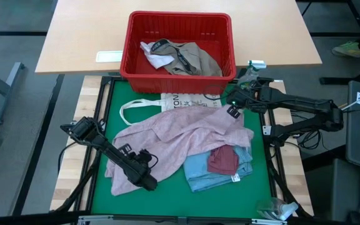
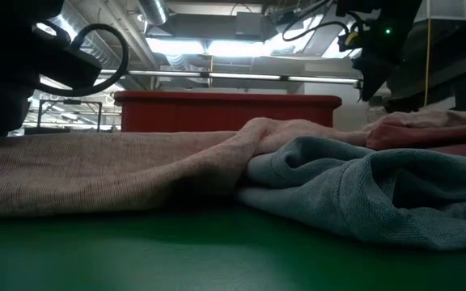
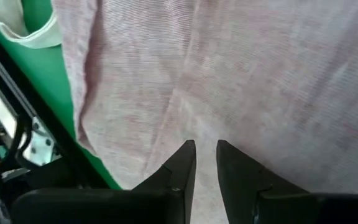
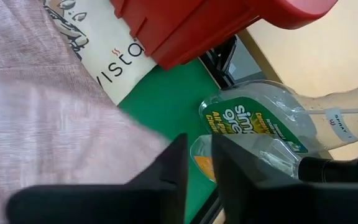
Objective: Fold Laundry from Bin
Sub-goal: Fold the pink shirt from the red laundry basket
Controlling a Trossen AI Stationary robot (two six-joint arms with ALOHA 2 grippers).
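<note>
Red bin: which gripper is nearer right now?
Right. The right gripper sits just off the red bin's near right corner, over the pink garment's edge. The left gripper is at the garment's opposite, near-left edge.

My left arm stretches in from the near-left edge, its end effector low with the fingers parted just a narrow gap. The right arm reaches in from the right side, elbow bent, its end effector near the far-right corner, fingers likewise slightly apart, holding nothing.
</note>
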